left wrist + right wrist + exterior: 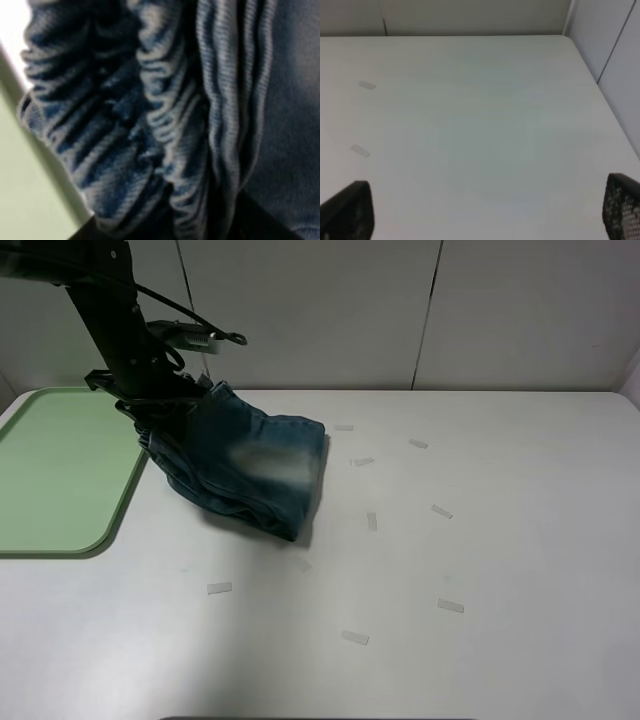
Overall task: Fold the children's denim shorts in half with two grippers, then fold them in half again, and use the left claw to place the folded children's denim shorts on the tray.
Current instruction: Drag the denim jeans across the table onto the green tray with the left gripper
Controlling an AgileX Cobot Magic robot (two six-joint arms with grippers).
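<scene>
The children's denim shorts (250, 468) are a folded blue bundle with a pale bleached patch, left of the table's middle. My left gripper (152, 416) is shut on the bundle's upper left edge and holds that end up, just right of the tray's right rim. The bundle's lower right end is at or close to the table. The left wrist view is filled with the gathered elastic waistband (150, 125); the claws are hidden there. The pale green tray (60, 475) lies at the left edge and also shows in the left wrist view (25, 200). My right gripper (480, 210) is open and empty above bare table.
Several small pale tape strips (441, 511) are scattered on the white table (500, 570) right of and in front of the shorts. Two strips (367, 85) show in the right wrist view. A white panelled wall (330, 310) stands behind the table. The right arm is outside the exterior view.
</scene>
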